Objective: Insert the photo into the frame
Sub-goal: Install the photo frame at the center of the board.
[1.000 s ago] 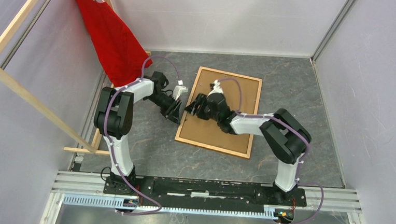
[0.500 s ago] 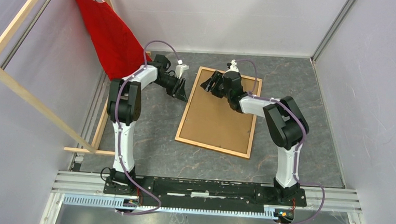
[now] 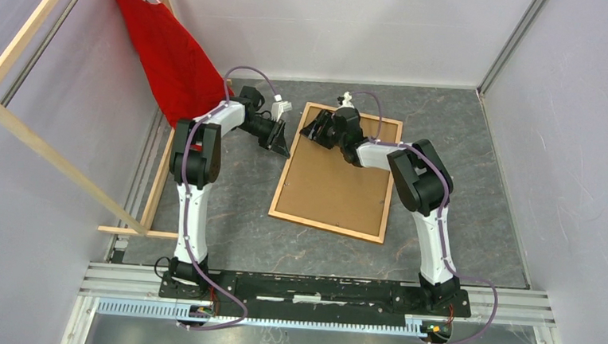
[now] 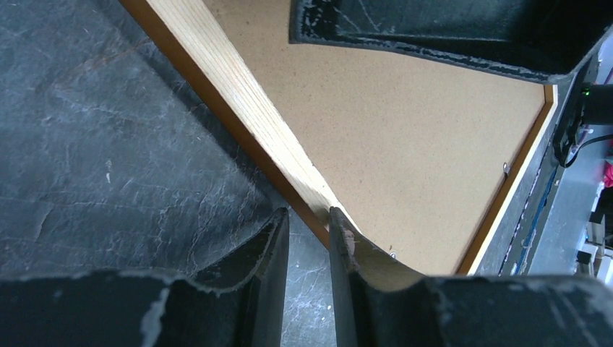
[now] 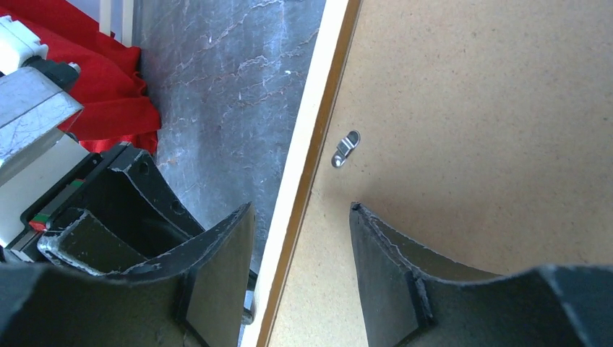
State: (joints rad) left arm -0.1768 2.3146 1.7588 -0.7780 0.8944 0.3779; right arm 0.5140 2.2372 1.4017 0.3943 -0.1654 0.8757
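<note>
The frame (image 3: pixel 325 224) lies flat on the dark floor, its plain brown board back (image 3: pixel 334 182) facing up. The photo is hidden from every view. My left gripper (image 3: pixel 281 147) sits low at the frame's far-left rail (image 4: pixel 238 101). Its fingers are a narrow gap apart with the rail's edge between their tips. My right gripper (image 3: pixel 311 128) is open above the frame's far-left corner. It straddles the rail (image 5: pixel 311 130), one finger over the floor and one over the board (image 5: pixel 300 206). A small metal turn clip (image 5: pixel 345 148) lies just ahead of it.
A red cloth (image 3: pixel 172 52) hangs at the back left, close behind my left arm. It also shows in the right wrist view (image 5: pixel 79 94). A pale wooden slat rack (image 3: pixel 39 144) leans along the left wall. Grey walls close in the back and right.
My right gripper has moved from the middle of the frame's left side to its far-left corner. My left gripper has moved farther back along the frame's left rail.
</note>
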